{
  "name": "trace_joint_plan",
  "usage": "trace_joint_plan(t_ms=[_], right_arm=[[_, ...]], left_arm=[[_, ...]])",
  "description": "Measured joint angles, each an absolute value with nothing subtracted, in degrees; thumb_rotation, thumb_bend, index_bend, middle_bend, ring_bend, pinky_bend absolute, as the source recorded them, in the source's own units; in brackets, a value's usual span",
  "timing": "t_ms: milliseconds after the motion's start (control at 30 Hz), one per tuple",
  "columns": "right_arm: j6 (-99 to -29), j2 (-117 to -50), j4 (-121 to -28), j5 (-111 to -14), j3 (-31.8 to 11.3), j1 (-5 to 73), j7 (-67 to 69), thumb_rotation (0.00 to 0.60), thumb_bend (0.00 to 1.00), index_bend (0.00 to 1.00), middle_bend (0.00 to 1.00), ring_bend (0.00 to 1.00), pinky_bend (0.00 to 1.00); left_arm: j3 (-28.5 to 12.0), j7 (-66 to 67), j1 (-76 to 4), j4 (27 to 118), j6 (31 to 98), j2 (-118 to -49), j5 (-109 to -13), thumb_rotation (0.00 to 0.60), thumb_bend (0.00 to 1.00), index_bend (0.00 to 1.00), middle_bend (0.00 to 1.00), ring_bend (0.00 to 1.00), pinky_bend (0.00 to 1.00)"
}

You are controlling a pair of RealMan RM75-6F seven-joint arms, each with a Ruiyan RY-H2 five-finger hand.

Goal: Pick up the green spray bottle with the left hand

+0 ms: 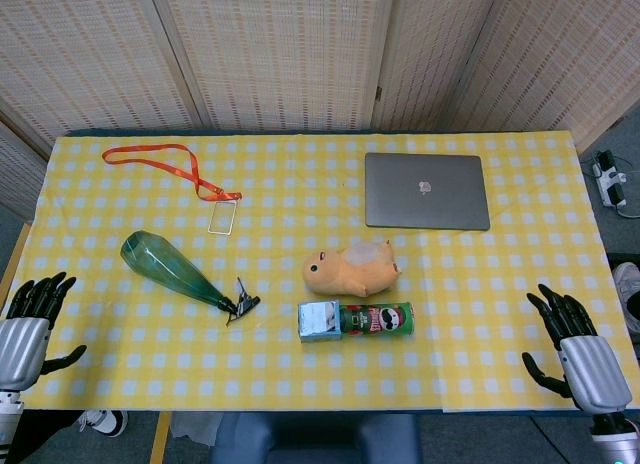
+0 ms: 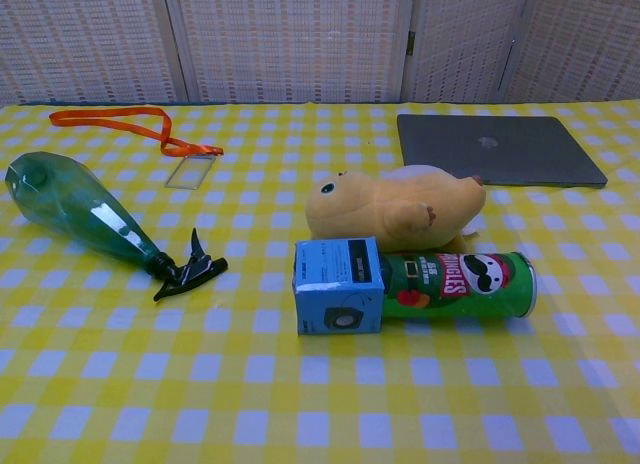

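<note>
The green spray bottle (image 1: 172, 266) lies on its side on the yellow checked cloth, left of centre, its black trigger head (image 1: 240, 304) pointing right and toward the front. In the chest view the green spray bottle (image 2: 82, 219) lies at the left, nozzle (image 2: 190, 269) toward the middle. My left hand (image 1: 30, 319) hovers at the table's front left corner, fingers spread and empty, well to the left of the bottle. At the front right corner my right hand (image 1: 578, 346) is likewise spread with nothing in it. Neither hand shows in the chest view.
A yellow plush toy (image 1: 350, 268) lies at centre, with a green Pringles can (image 1: 375, 320) and a small blue box (image 1: 319, 320) just in front of it. A closed grey laptop (image 1: 427, 190) sits back right. An orange lanyard with clear badge holder (image 1: 222, 218) lies back left.
</note>
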State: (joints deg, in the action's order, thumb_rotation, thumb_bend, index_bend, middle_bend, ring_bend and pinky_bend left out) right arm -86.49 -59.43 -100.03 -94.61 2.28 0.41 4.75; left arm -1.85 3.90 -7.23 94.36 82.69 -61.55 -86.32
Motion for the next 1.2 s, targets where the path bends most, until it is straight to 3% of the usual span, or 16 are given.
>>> trace_joint_plan(t_ms=[133,167,200,233,300,333,533,900,1200], right_arm=[[-86.91,-59.33,-100.18,-95.15,2.5,0.27,4.74,0.6,0.41,0.0,0.0,0.0,0.0],[-87.19,-59.29,-100.24,-95.35,2.55,0.17,4.77,0.6,0.41,0.0,0.0,0.0,0.0],[-87.57,-59.25,-100.28,-95.67,2.62,0.05,4.84,0.6,0.41,0.0,0.0,0.0,0.0],[-87.74,-59.27,-100.28,-95.98,2.73,-0.02,4.9,0.6,0.41,0.0,0.0,0.0,0.0],[-87.45,-59.34,-100.25,-96.56,3.12,0.04,4.94,0.6,0.41,0.0,0.0,0.0,0.0],[-87.04,-59.36,-100.26,-96.62,3.25,0.17,4.94,0.6,0.41,0.0,0.0,0.0,0.0],[-86.04,-59.54,-100.47,-97.26,3.47,0.89,4.58,0.6,0.41,0.0,0.0,0.0,0.0],[-85.27,-58.94,-100.07,-98.89,4.51,1.7,6.24,0.6,0.41,0.0,0.0,0.0,0.0],[-84.82,-58.3,-100.05,-97.08,4.46,1.7,7.47,0.6,0.41,0.0,0.0,0.0,0.0]], left_arm=[[-1.59,3.4,-7.51,94.03,82.52,-61.74,-87.25,0.6,0.19,0.01,0.07,0.07,0.03],[-1.49,3.11,-7.61,93.99,82.43,-61.78,-87.56,0.6,0.19,0.01,0.07,0.07,0.06],[-1.34,2.53,-7.76,93.95,82.32,-61.85,-88.06,0.6,0.19,0.01,0.15,0.13,0.16],[-1.28,1.94,-7.87,93.87,82.36,-61.97,-88.62,0.6,0.19,0.0,0.3,0.28,0.35],[-1.42,0.52,-8.08,93.19,83.37,-62.94,-90.35,0.6,0.19,0.04,0.85,0.84,0.91],[-1.44,-0.26,-8.22,92.67,84.0,-63.61,-91.05,0.6,0.19,0.08,0.97,0.98,1.0],[-0.26,-8.57,-10.57,87.59,82.69,-67.06,-96.32,0.6,0.21,0.39,1.0,1.0,1.0],[-1.25,1.08,-21.66,95.97,64.04,-66.43,-92.21,0.6,0.22,0.43,1.0,1.0,1.0],[-4.56,9.23,-26.49,87.54,62.29,-77.61,-89.76,0.6,0.22,0.42,1.0,1.0,1.0]])
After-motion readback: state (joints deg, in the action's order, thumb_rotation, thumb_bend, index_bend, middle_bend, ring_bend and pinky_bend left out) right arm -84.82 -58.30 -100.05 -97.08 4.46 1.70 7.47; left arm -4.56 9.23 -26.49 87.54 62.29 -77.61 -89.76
